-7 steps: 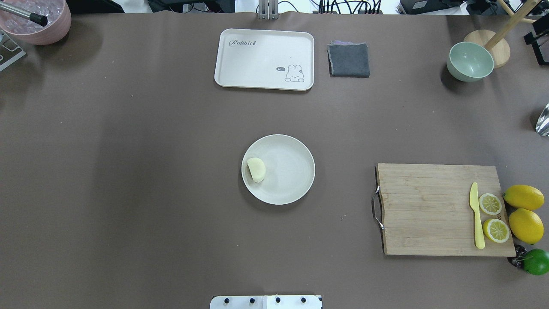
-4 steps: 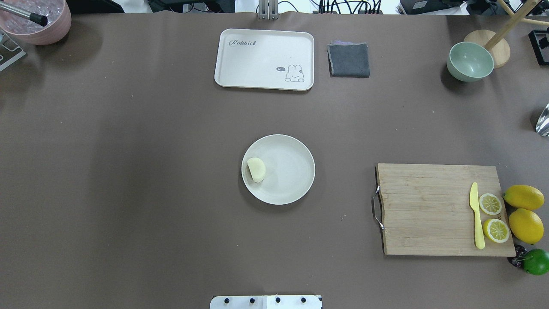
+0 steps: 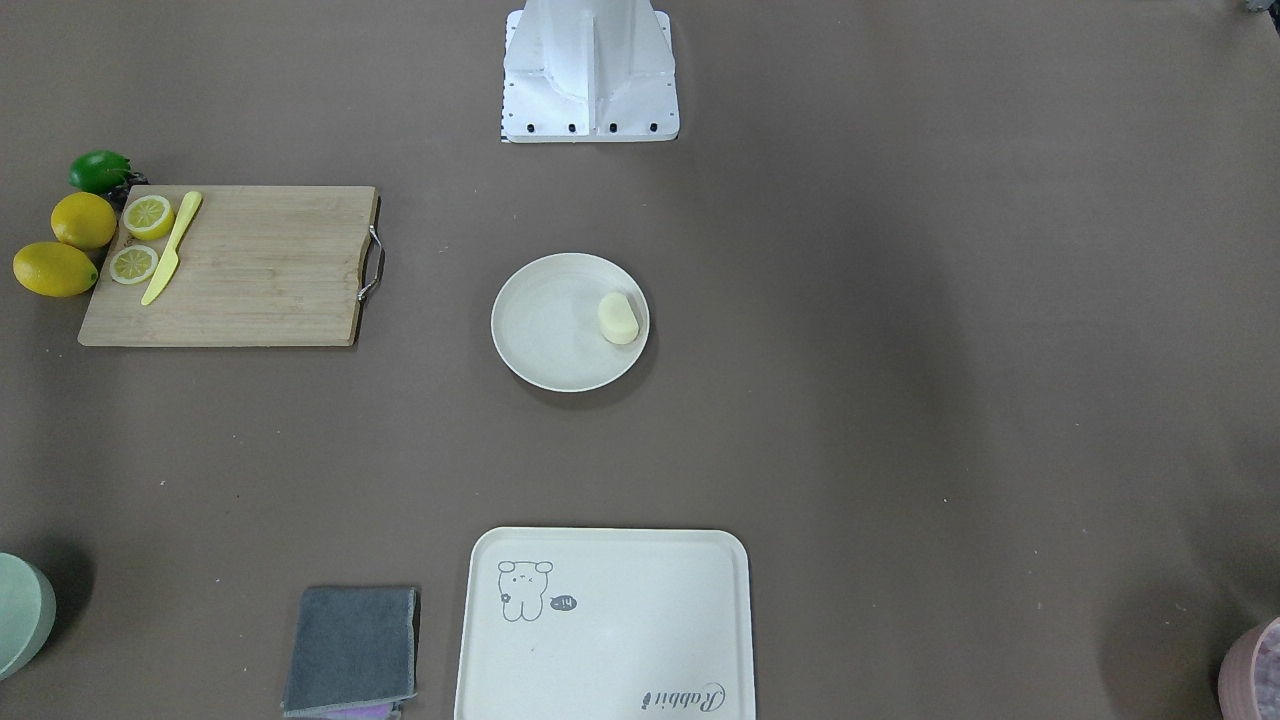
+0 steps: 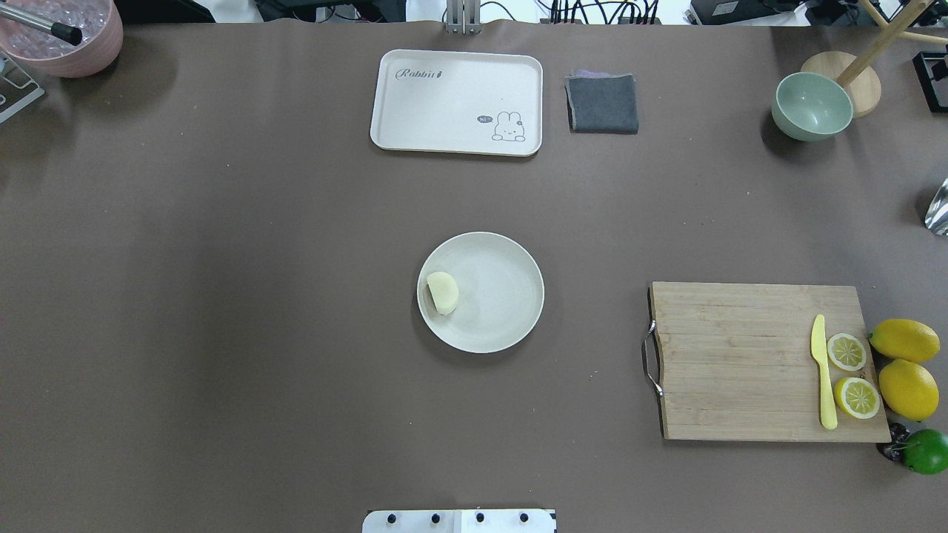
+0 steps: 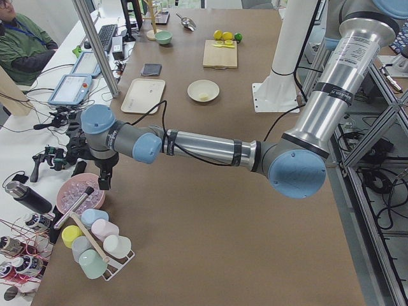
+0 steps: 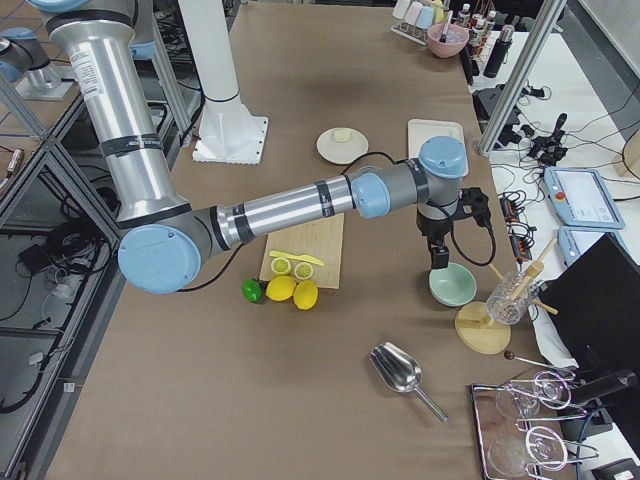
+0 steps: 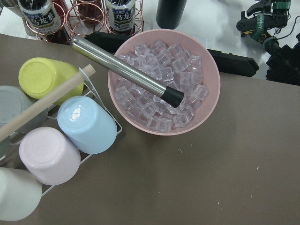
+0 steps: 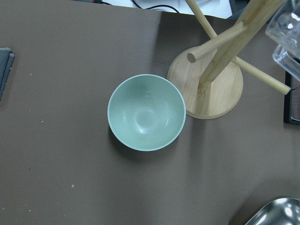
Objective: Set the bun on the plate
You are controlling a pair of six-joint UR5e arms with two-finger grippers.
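The pale cream bun [image 4: 442, 292] lies on the left inner part of the round white plate [image 4: 503, 318] at the table's middle; the front-facing view shows the bun [image 3: 618, 318] on the right part of the plate [image 3: 540, 335]. No gripper is near them. My left gripper [image 5: 104, 180] shows only in the exterior left view, above a pink bowl of ice at the table's far left end. My right gripper [image 6: 438, 260] shows only in the exterior right view, above a green bowl. Whether either is open or shut I cannot tell.
A cream tray [image 4: 457, 102] and a grey cloth [image 4: 602, 104] lie at the far side. The green bowl [image 4: 812, 106] stands by a wooden stand. A cutting board [image 4: 740, 363] holds a yellow knife and lemon slices, with lemons beside it. The ice bowl [image 7: 208, 75] holds a metal rod.
A dark shape at the overhead view's upper right edge has drawn back toward the edge. Bun and plate have not moved.
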